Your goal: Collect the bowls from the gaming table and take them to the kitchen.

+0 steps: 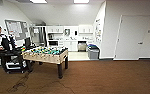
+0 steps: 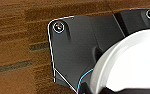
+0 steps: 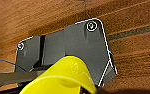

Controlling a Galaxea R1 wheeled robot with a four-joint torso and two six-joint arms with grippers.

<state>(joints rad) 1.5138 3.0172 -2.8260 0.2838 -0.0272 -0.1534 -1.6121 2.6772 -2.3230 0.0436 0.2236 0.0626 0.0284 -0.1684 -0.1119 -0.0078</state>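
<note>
Close to us, a white bowl (image 2: 131, 65) sits large at our left wrist and a yellow bowl (image 3: 63, 77) at our right, both over brown carpet (image 1: 103, 77); we cannot tell whether either gripper grips them. Farther off stands a foosball table (image 1: 47, 55) beside a standing person (image 1: 1, 41), and beyond it the white kitchen (image 1: 71, 37).

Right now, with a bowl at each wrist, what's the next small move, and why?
Probably drive straight ahead, keeping right of the foosball table, toward the kitchen opening: the white bowl and yellow bowl already sit at the wrists, and brown carpet lies ahead.
</note>
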